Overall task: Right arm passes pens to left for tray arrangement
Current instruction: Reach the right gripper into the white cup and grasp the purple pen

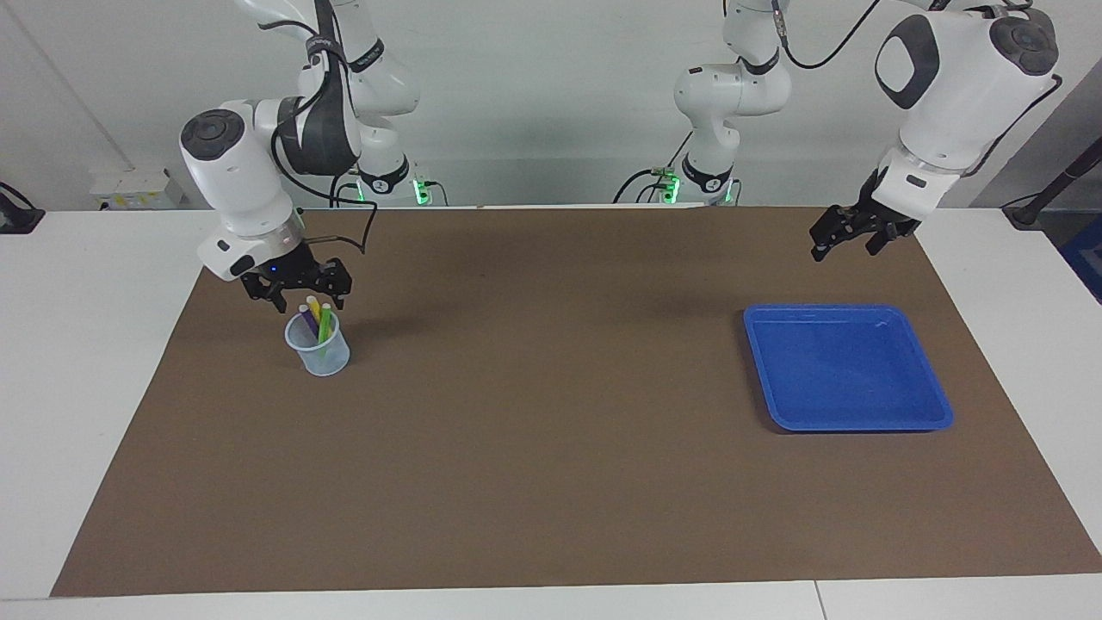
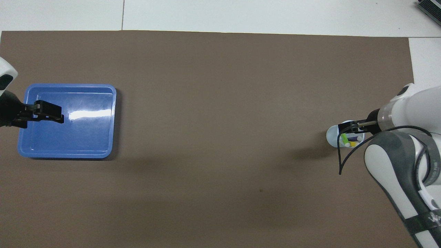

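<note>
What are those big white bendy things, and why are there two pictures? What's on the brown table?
Those are two robot arms, and each ends in a black pincher called a gripper. One picture looks at the robots from across the table. The other looks down from above their end, so everything appears swapped around.

On the brown mat stands a little see-through cup with three pens sticking up: purple, yellow and green. Toward the other end lies a blue tray with nothing in it.

The right gripper hangs open just above the pen tips, holding nothing yet. The left gripper waits open in the air near the tray, also holding nothing.
</note>
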